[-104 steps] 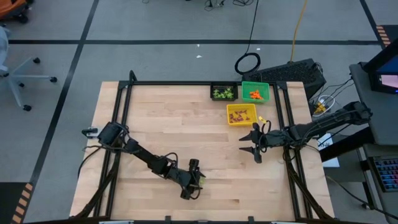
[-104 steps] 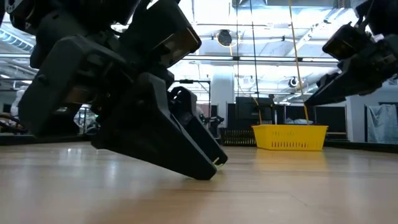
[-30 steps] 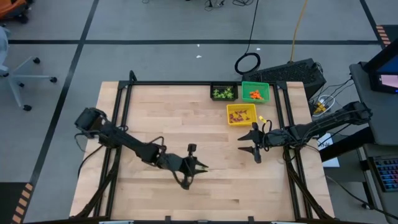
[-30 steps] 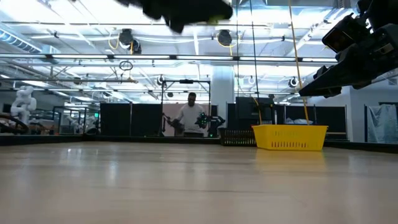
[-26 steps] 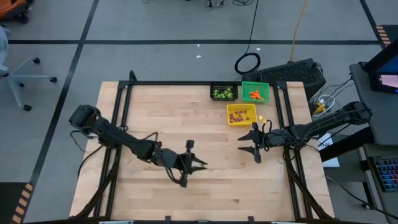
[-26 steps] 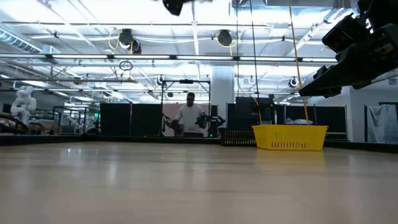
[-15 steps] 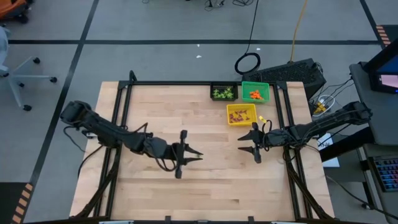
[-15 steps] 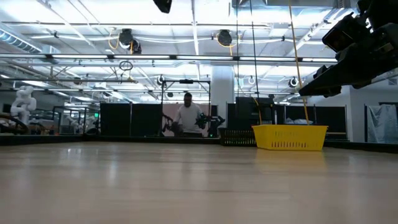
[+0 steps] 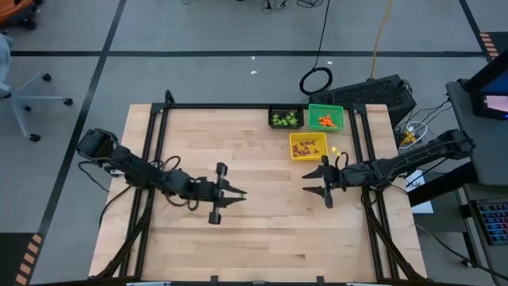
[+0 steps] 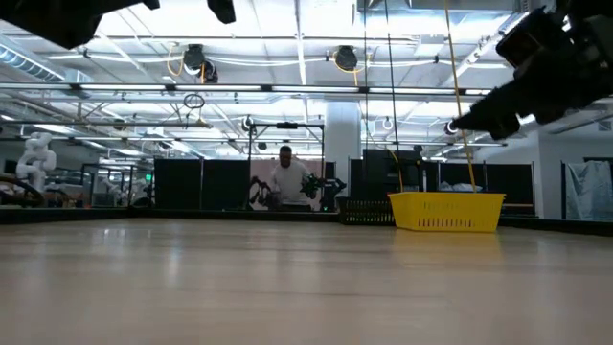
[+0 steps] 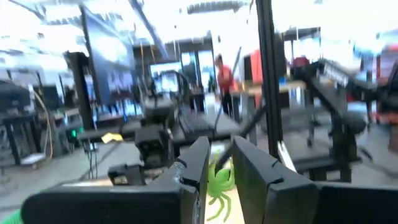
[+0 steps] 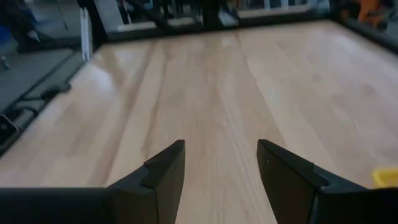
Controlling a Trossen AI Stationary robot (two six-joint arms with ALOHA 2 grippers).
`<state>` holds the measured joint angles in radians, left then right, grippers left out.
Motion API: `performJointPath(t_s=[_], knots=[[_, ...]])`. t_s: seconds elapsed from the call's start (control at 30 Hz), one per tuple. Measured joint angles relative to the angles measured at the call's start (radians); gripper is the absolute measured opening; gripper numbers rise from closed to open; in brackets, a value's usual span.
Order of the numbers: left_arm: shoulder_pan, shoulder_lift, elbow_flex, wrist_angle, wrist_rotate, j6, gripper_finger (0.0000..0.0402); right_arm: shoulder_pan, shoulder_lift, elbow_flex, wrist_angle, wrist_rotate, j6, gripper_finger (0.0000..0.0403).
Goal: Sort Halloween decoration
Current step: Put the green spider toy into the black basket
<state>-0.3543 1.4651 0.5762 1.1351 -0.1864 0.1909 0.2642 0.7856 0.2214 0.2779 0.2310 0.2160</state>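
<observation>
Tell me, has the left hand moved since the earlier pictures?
Yes. The left hand has moved up the table toward the black bin, holding a green spider.

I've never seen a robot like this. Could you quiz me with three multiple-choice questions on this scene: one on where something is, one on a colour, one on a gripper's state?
1. Where are the bins?
A. the table's far right corner
B. the table's middle
C. the floor

2. What colour is the spider trinket between the left gripper's fingers?
A. orange
B. light green
C. purple

3. How is the right gripper?
A. shut on a bin
B. open, holding nothing
C. out of sight

Answers:
1 A: black bin, green bin, yellow bin cluster there.
2 B: the left gripper pinches a green spider trinket.
3 B: the right gripper has spread fingers over bare wood.
</observation>
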Motion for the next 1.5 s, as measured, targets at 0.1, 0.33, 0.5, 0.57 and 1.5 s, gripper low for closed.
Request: performJointPath(t_s=[0.1, 0.33, 0.5, 0.57, 1.5], knots=[[0.008, 0.000, -0.037, 0.099, 0.000, 0.000, 0.0063, 0.000, 0.000, 0.000, 0.070, 0.001, -0.031, 0.0185], [0.014, 0.000, -0.045, 0.144, 0.003, -0.032, 0.0063, 0.000, 0.000, 0.000, 0.184, 0.001, -0.114, 0.0185], [0.014, 0.000, -0.045, 0.144, 0.017, -0.077, 0.0063, 0.000, 0.000, 0.000, 0.218, 0.002, -0.132, 0.0185], [0.014, 0.000, -0.045, 0.142, 0.018, -0.078, 0.0063, 0.000, 0.000, 0.000, 0.214, 0.002, -0.134, 0.0185], [0.014, 0.001, -0.045, 0.094, 0.003, 0.790, 0.0063, 0.000, 0.000, 0.000, 0.211, 0.004, -0.169, 0.0185]])
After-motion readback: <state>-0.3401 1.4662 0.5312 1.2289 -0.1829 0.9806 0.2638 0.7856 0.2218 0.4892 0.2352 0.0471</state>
